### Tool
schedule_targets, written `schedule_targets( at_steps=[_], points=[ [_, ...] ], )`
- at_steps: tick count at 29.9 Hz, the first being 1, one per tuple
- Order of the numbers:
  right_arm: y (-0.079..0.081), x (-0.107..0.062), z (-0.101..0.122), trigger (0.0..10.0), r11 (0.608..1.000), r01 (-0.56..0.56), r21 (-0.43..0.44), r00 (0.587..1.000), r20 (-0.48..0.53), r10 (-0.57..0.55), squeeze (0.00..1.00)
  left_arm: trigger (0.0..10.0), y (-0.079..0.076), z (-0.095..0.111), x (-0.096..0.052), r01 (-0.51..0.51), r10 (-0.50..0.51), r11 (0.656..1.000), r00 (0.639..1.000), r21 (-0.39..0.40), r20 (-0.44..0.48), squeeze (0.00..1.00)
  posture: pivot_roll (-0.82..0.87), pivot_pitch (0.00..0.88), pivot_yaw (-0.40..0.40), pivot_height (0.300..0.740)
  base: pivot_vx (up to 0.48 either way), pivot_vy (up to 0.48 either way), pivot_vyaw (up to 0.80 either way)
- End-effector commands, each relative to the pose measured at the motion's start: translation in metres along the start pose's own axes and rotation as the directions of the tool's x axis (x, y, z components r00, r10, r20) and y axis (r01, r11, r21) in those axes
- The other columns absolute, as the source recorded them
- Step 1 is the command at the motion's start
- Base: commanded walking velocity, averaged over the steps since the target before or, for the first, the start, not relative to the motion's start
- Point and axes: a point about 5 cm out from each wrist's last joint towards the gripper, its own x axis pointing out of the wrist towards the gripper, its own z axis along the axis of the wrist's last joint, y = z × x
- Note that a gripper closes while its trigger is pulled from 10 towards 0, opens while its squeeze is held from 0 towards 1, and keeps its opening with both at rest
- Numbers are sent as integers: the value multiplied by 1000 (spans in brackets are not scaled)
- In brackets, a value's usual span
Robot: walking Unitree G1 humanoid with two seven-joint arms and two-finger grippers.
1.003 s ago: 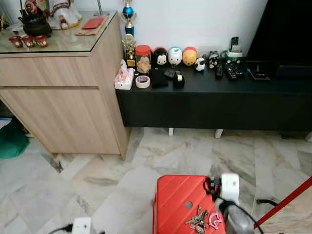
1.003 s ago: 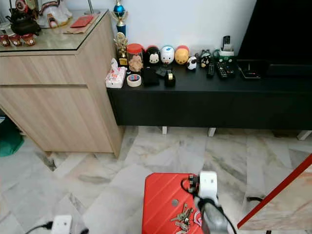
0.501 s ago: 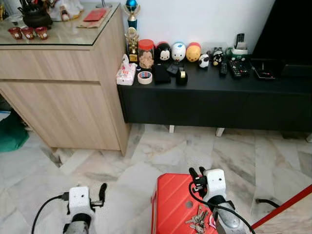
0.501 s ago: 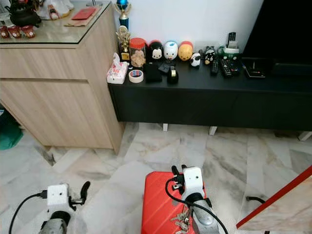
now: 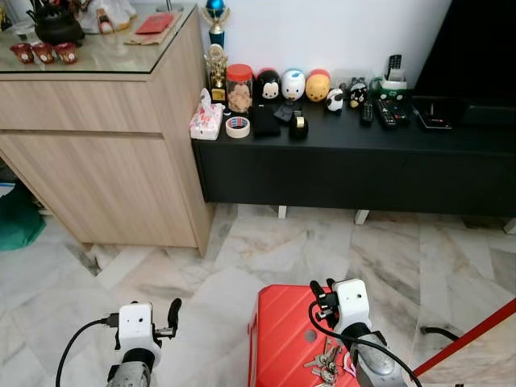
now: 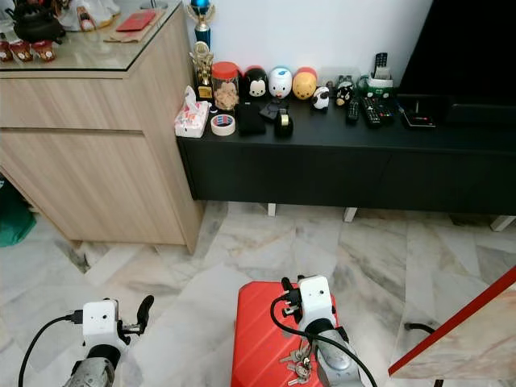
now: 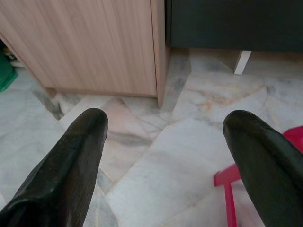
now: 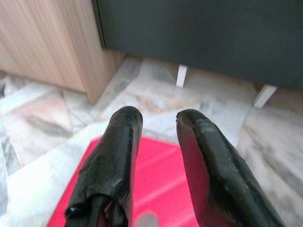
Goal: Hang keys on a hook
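A floor of grey-veined white marble tiles (image 5: pixel 266 250) spreads across the lower part of the scene. On the left against the white wall stands a tall light-wood cabinet with a glass top (image 5: pixel 97 121), carrying a dark teapot (image 5: pixel 55 24), small red cups (image 5: pixel 42 52) and a flat red packet (image 5: pixel 155 22). Beside it, touching its side, runs a long low black table (image 5: pixel 355 165) on short white feet. Along the table's back edge stand a blue and gold trophy (image 5: pixel 215 48), a red-lidded jar (image 5: pixel 239 87) and a row of round cartoon-character figures (image 5: pixel 293 85), with a pink-patterned tissue pack (image 5: pixel 205 122) and a roll of tape (image 5: pixel 237 126) at the cabinet end and several black remote controls (image 5: pixel 389 109) farther right.

Low in the head views a red ribbed plastic stool (image 5: pixel 286 339) stands on the floor. A bunch of metal keys with a pink tag (image 5: pixel 329 363) lies on its seat, near the front right part, just beside the right arm.

The right gripper (image 8: pixel 158 123) is over the stool, above and beyond the keys, its fingers (image 8: pixel 124 142) narrowly parted with nothing between them. The left gripper (image 7: pixel 163 130) hangs above bare floor to the stool's left, its fingers (image 7: pixel 78 146) spread wide and empty.
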Motion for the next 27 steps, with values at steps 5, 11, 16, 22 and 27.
schedule_targets(
  at_steps=[5, 11, 16, 22, 27],
  points=[
    [-4, -3, -11, 10000, 1000, 17, 3, 998, -64, -16, 0, 10000, 3, -4, -1, -21, 21, 1000, 999, 3, -29, 0, 27, 46, -22, 642, 0, 0, 0],
    [-10, -4, -17, 10000, 999, 42, 0, 990, -132, -42, 0, 10000, 3, -4, 0, -24, 24, 1000, 999, 3, -34, 0, 27, 54, -22, 642, 0, 0, 0],
    [-13, -4, -23, 10000, 999, 11, -53, 976, -217, -22, 0, 10000, 3, -3, 1, -29, 29, 1000, 999, 2, -35, 0, 28, 57, -24, 642, 0, 0, 0],
    [-16, 2, -19, 10000, 999, 15, -51, 970, -243, -27, 0, 10000, 2, -2, 4, -29, 29, 1000, 999, 1, -38, 0, 36, 64, -20, 642, 0, 0, 0],
    [-13, 3, -21, 10000, 998, 11, -67, 957, -288, -29, 0, 10000, -1, -2, 5, -16, 16, 1000, 998, 0, -55, 0, 37, 67, -16, 642, 0, 0, 0]
  ],
)
